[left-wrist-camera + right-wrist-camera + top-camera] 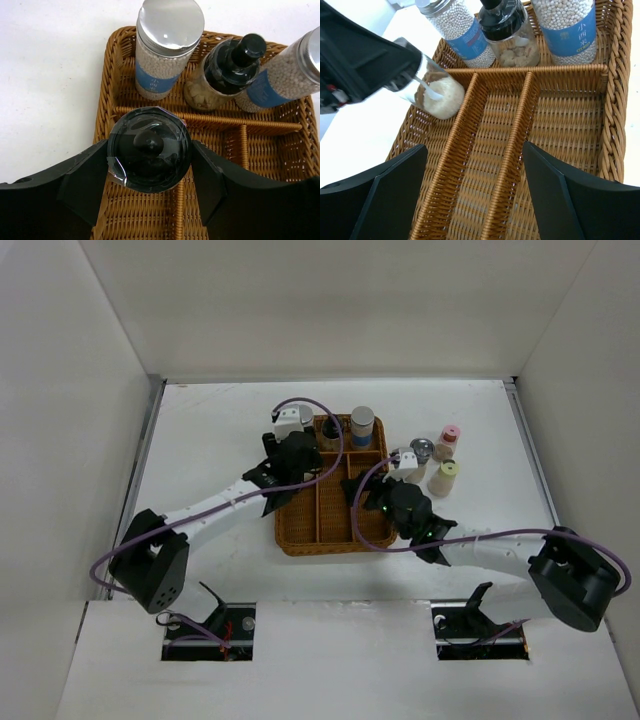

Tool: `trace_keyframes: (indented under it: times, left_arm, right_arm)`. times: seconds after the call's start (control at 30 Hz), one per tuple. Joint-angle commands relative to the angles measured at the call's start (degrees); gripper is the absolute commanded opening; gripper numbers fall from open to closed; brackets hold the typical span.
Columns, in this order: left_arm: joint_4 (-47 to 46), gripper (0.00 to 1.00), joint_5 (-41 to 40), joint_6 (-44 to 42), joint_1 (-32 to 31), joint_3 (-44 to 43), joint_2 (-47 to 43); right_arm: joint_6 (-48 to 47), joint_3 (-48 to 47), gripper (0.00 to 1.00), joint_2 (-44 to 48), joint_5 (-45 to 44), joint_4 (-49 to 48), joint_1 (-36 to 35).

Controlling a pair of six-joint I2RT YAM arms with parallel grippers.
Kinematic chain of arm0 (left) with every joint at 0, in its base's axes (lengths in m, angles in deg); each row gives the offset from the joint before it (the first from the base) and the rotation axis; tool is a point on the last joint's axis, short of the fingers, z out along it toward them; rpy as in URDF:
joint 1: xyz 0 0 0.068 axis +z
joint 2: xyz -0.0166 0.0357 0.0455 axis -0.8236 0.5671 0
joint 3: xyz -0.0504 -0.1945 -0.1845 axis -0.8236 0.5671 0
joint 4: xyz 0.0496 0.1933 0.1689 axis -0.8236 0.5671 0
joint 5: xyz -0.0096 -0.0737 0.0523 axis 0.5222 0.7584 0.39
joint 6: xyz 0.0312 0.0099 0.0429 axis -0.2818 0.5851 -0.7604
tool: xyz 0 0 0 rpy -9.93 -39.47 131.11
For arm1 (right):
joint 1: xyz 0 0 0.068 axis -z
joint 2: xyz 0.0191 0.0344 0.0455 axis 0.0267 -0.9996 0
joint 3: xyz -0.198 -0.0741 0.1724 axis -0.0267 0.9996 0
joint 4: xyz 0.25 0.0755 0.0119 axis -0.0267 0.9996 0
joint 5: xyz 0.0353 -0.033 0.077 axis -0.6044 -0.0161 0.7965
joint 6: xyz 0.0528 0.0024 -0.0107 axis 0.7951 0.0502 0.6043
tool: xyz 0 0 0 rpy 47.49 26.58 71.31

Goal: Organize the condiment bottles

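My left gripper (150,167) is shut on a clear bottle with a black cap (149,148) and cream contents, held in the left compartment of the wicker tray (112,75). Whether it rests on the tray floor I cannot tell. Three bottles stand in the tray's back row: a blue-labelled cylinder (167,45), a dark black-capped bottle (227,70) and a second blue-labelled cylinder (287,75). My right gripper (475,190) is open and empty above the tray's middle dividers. From above, the left gripper (298,455) and right gripper (378,492) are both over the tray (300,540).
Right of the tray stand a pink-capped bottle (449,440), a cream bottle with a yellow cap (443,477) and a silver-capped shaker (421,450). White walls enclose the table on three sides.
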Motion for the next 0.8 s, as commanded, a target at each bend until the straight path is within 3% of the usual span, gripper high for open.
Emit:
trace_keyframes:
  times: [0.0,0.27,0.43,0.53,0.77]
  left_arm:
    - [-8.5,0.42,0.0,1.1,-0.7,0.5,0.6]
    - [-9.3,0.49,-1.5,0.3,-1.2,1.1,4.8]
    - [-11.0,0.6,-2.4,0.5,-1.0,2.5,5.5]
    - [-11.6,0.7,-2.5,-0.5,-1.5,2.5,4.5]
    - [-14.7,0.75,-2.7,-1.9,-2.1,4.9,-0.3]
  right_arm:
    - [0.4,0.4,0.83,1.7,-0.7,-2.8,0.3]
    - [1.1,1.0,0.84,2.3,-0.9,-3.0,0.9]
    - [0.7,0.9,0.84,2.6,-1.0,-2.9,1.0]
    - [1.5,1.0,0.85,2.0,-1.0,-2.8,1.5]
    - [1.1,0.9,0.85,1.6,-1.1,-2.8,1.6]
